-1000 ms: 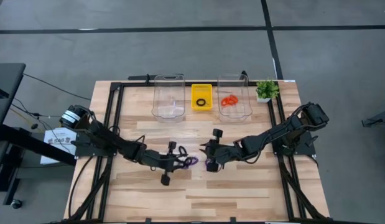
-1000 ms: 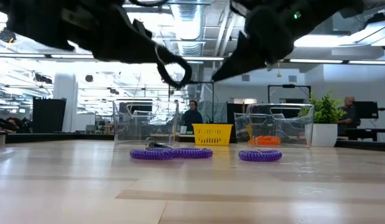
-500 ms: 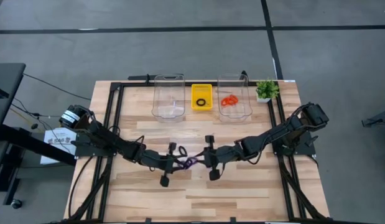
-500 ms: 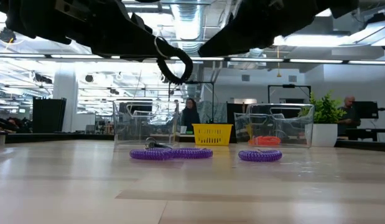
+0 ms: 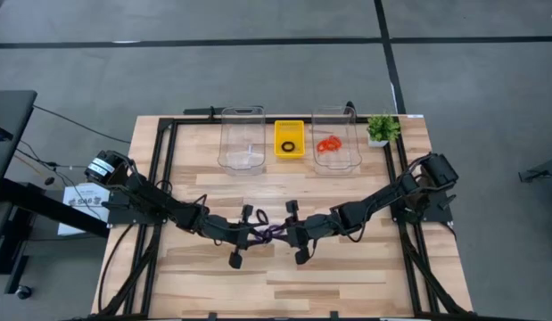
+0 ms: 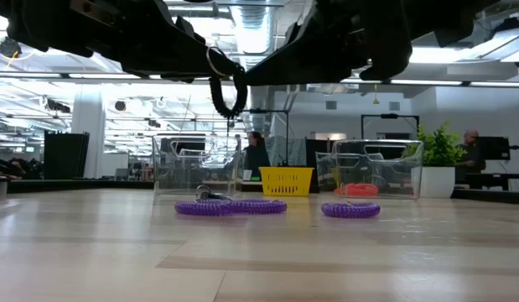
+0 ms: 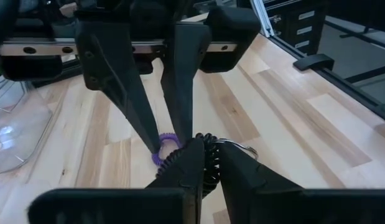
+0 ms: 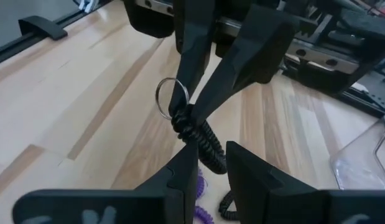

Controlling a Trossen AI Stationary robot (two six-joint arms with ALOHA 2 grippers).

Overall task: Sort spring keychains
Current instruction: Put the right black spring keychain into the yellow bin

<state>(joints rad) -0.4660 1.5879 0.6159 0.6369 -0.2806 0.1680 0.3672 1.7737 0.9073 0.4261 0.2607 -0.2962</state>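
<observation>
My left gripper [image 5: 259,234] is shut on a black spring keychain [image 6: 225,87] above the middle of the table. My right gripper [image 5: 287,234] faces it at close range and is open. In the right wrist view its fingers stand on either side of the black coil's hanging part [image 8: 211,149]. Purple spring keychains [image 6: 205,207] [image 6: 259,206] [image 6: 351,210] lie flat on the table below. One of them shows between the grippers [image 5: 274,232]. Orange-red keychains [image 5: 329,144] lie in the right clear bin. A black one [image 5: 289,145] lies in the yellow tray. My left gripper pinches the black keychain between its two fingers at the end of the coil by the metal ring [image 8: 181,117]. It comes level from the table's left. The coil is lifted clear and curls down below the fingers [image 6: 217,94]. My right gripper: I cannot tell whether its fingers touch the coil.
Along the far edge stand a clear bin [image 5: 243,138], the yellow tray [image 5: 289,125], a second clear bin [image 5: 336,160] and a small potted plant [image 5: 381,129]. A black frame [image 5: 164,160] borders the table. People show in the room beyond.
My right gripper has moved toward the table's left and closed in on my left gripper, so that its fingers now stand around the black keychain. My left gripper has kept the keychain aloft, and the coil has turned a little.
</observation>
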